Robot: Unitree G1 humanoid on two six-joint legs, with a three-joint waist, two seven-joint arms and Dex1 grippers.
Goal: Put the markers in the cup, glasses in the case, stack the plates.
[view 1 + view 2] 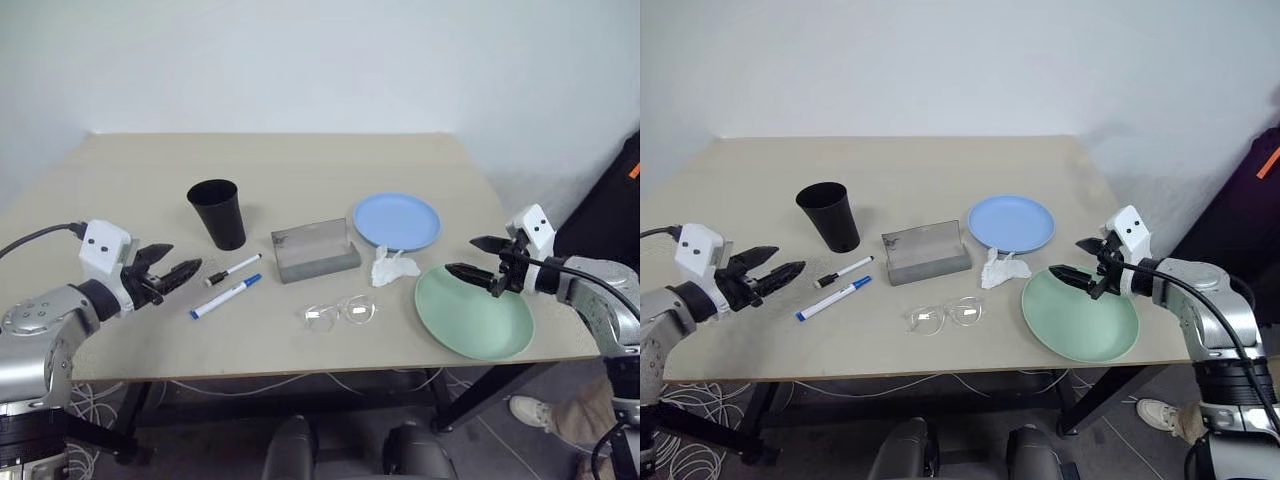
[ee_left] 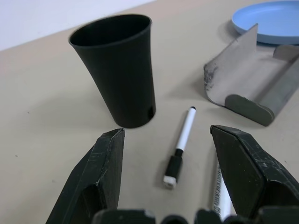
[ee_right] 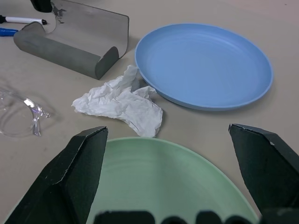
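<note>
The two head views looked forward and down from above the near edge of the table (image 1: 300,160), taking in its whole top. The left wrist view sat low and close, facing the cup (image 2: 119,70) and case (image 2: 254,81). The right wrist view, equally low, faced the blue plate (image 3: 205,65); both shared the case.

A robot test room or lab, set up for a tabletop trial.

A plain beige tabletop (image 1: 300,160) on black legs stands against a bare white wall (image 1: 300,60), with loose white cables (image 1: 200,385) trailing on the floor beneath it. A few everyday props are spread out on it, and a person's shoe (image 1: 535,411) shows at the right edge.
</note>
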